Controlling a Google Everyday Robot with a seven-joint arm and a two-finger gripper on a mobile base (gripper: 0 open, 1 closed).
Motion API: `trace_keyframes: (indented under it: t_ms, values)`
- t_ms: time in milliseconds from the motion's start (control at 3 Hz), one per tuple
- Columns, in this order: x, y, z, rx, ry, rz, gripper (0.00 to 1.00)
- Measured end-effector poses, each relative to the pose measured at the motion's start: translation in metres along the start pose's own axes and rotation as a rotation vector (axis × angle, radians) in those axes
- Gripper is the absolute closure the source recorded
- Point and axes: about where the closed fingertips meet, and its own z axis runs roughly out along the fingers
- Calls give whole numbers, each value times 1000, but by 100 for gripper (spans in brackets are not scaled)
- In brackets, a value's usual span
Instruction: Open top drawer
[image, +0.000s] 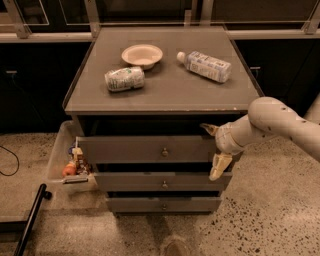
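Since the grey cabinet (170, 95) stands square to the camera, its three drawer fronts all face out, stacked beneath the flat top. The robot's pale arm (280, 122) reaches in from the right, about level with the uppermost front, which suits a straight outward pull. The top drawer (125, 150) sits directly under the cabinet top, above the two other fronts; I cannot tell whether it has left its frame at all.

A clear plastic bin (54, 160) holding snack packets lies on the floor against the cabinet's left side, out of the drawers' path. On the top, a plastic bottle (205, 66) and a can (125, 79) lie on their sides, and a shallow bowl (142, 54) stands upright. All three are set back from the front edge, so a gentle pull should not unsettle them.

The gripper (216, 149) is at the drawer's right end, spread wide and holding nothing. One finger points up near the front's upper edge, the other hangs below its lower edge. The round knob (164, 151) is at the middle of the front, apart from the gripper to its right, so no grasp seems made yet.
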Motion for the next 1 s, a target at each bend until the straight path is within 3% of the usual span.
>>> trace_keyframes:
  t_ms: [1000]
  values:
    - [17,-7,7,2,1,29,0]
